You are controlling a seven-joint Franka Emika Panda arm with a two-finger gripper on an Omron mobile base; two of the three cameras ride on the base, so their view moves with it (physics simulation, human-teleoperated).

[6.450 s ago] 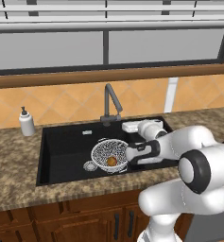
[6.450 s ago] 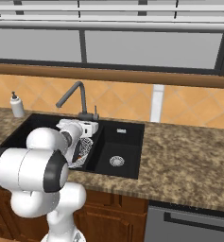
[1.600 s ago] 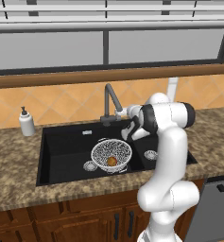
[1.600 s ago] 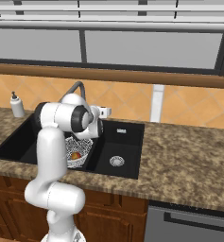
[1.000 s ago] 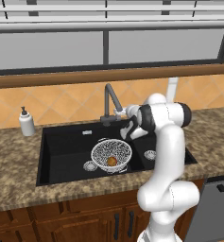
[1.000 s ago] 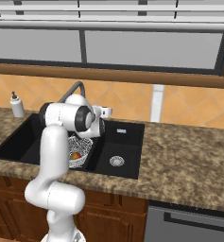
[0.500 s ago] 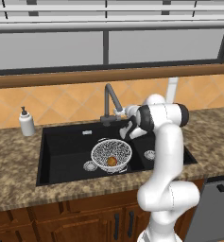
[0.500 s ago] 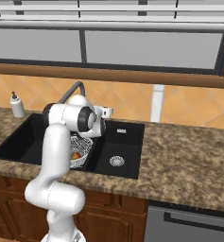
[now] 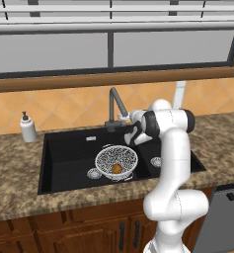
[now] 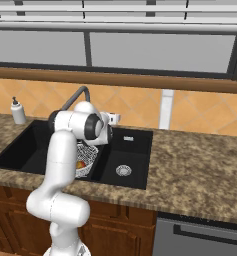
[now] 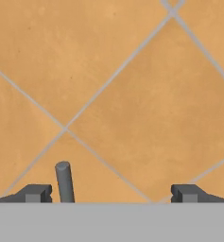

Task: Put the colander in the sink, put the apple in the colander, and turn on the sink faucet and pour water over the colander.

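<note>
Now hand (image 11: 111,194) spread wide, faucet lever (image 11: 64,182) between fingers; soap dispenser (image 9: 27,128) far left.

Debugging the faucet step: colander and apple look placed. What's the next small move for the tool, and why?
Probably nudge the tool sideways to push the faucet's lever. The apple already sits in the colander in the sink, and no water is visible. In the hand view the open fingertips straddle the gray lever, against the orange tile wall, so the faucet is what remains.
</note>
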